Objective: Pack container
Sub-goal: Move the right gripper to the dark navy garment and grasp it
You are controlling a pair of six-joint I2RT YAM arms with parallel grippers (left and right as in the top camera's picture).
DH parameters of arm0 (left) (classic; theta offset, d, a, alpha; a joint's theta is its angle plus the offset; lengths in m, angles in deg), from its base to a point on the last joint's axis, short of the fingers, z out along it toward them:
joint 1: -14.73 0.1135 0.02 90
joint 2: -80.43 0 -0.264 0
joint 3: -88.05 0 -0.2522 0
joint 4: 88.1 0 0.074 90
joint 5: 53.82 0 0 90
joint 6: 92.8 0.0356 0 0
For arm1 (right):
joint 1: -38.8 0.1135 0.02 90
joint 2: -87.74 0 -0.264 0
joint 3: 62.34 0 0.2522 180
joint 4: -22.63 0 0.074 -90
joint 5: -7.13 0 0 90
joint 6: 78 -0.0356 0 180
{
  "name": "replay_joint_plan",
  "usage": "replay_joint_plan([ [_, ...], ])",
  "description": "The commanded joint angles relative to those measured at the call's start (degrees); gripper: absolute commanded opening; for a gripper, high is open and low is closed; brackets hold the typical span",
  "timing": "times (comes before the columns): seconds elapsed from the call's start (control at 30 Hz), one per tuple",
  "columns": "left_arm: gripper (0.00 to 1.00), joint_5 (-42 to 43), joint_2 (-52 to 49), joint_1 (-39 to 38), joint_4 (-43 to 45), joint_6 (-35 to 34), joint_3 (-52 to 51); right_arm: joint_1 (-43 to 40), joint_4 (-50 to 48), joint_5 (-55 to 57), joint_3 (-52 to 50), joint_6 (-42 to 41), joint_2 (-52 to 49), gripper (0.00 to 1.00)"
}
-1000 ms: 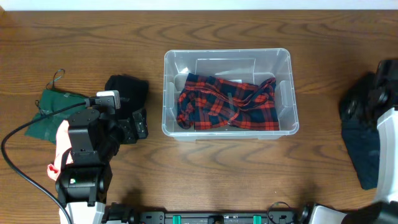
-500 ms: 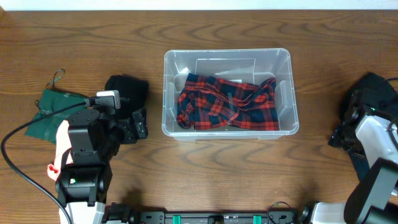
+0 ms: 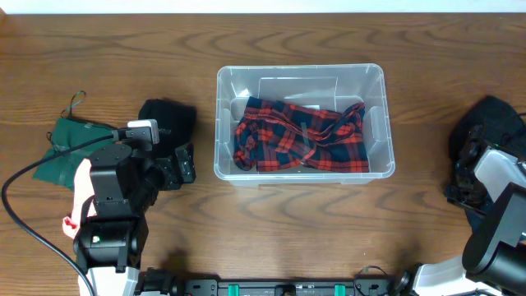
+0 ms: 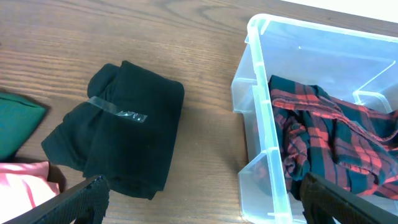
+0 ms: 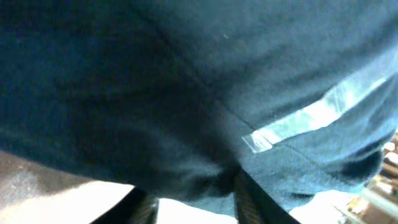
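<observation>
The clear plastic container (image 3: 300, 71) stands mid-table with a red plaid cloth (image 3: 300, 136) lying inside. The left wrist view shows its near wall (image 4: 256, 93) and the plaid cloth (image 4: 329, 137). My left gripper (image 3: 177, 164) hovers open between a folded black garment (image 3: 168, 119) and the container, with nothing between its fingers (image 4: 81, 199). At the far right, my right gripper (image 3: 470, 174) is down on a dark blue garment (image 3: 493, 115). In the right wrist view its jaws (image 5: 196, 205) are closing on that dark blue garment (image 5: 186, 93), which fills the view.
A green cloth (image 3: 70, 148) and a pink cloth (image 3: 82, 193) lie at the far left beside the left arm. The black garment (image 4: 124, 124) carries a strip of clear tape. Bare wood table (image 3: 279, 238) lies in front of the container.
The right arm has come in from the table's right edge and settled onto the dark blue garment, its jaws closing on the cloth. The left arm has not moved.
</observation>
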Motion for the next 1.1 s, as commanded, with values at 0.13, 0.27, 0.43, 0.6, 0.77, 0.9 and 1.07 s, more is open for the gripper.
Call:
replay_joint_plan([
  [0.13, 0.98, -0.68, 0.04, -0.24, 0.24, -0.5, 1.42, -0.42, -0.55, 0.87, -0.33, -0.7, -0.46, 0.55],
  [0.27, 0.98, -0.68, 0.04, -0.24, 0.26, -0.5, 1.42, -0.46, -1.22, 0.87, -0.35, -0.66, -0.46, 0.63],
  [0.43, 0.98, -0.68, 0.07, -0.24, 0.24, -0.5, 1.42, -0.7, -3.87, 0.87, -0.37, -0.61, -0.46, 0.65],
  [0.6, 0.98, -0.68, 0.07, -0.24, 0.24, -0.5, 1.42, -1.62, -5.05, 0.85, -0.37, -0.11, -0.46, 0.63],
  [0.77, 0.98, -0.68, 0.07, -0.24, 0.24, -0.5, 1.42, -2.58, -5.05, -0.57, -0.46, 1.18, -0.46, 0.4],
  [0.9, 0.98, -0.68, 0.07, -0.24, 0.24, -0.5, 1.42, -2.64, -5.01, -1.31, -0.46, 1.77, -0.46, 0.01],
  [1.07, 0.98, -0.68, 0.07, -0.24, 0.26, -0.5, 1.42, -2.25, -4.94, -1.6, -0.17, 2.01, -0.31, 0.01],
])
